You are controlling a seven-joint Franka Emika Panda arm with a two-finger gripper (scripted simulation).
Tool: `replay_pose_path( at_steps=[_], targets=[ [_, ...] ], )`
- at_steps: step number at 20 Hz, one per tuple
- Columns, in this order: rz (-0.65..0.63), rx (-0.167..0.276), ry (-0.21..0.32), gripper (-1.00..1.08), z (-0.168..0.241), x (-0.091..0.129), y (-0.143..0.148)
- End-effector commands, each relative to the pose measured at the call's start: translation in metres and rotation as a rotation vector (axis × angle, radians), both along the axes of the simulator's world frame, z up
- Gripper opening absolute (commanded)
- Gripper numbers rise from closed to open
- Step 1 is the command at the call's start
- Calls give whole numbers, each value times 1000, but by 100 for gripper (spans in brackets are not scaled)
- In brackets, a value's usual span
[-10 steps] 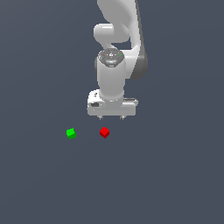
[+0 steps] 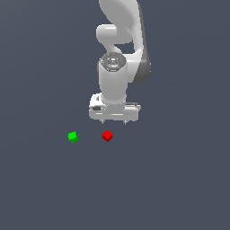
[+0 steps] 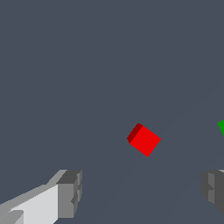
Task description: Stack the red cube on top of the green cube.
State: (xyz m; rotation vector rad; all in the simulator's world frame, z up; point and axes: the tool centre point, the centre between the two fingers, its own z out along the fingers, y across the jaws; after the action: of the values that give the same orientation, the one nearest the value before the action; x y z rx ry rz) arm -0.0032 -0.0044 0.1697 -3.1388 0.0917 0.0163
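Bright red cube, bright green cube, white claw, dark grey floor.

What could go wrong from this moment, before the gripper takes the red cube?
1. The red cube sits turned at an angle to the open gripper, so the fingers may close on its corners and it could twist or slip out.
2. The green cube lies close beside the red one on the exterior view's left; a wide, open gripper coming down might knock it away.
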Motion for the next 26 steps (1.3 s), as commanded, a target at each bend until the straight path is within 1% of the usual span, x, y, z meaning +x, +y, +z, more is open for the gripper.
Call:
replay_pose_path(
  at_steps=[1,7,18,22,26],
  targets=[
    [-34,0,0,100,-5,0,-2],
    [-163,-2,-2,100,-26,0,-10],
    [-484,-5,-8,100,-76,-5,-30],
    [-562,-6,-9,100,-88,-7,-35],
    [-612,-6,-9,100,-96,-8,-37]
  ],
)
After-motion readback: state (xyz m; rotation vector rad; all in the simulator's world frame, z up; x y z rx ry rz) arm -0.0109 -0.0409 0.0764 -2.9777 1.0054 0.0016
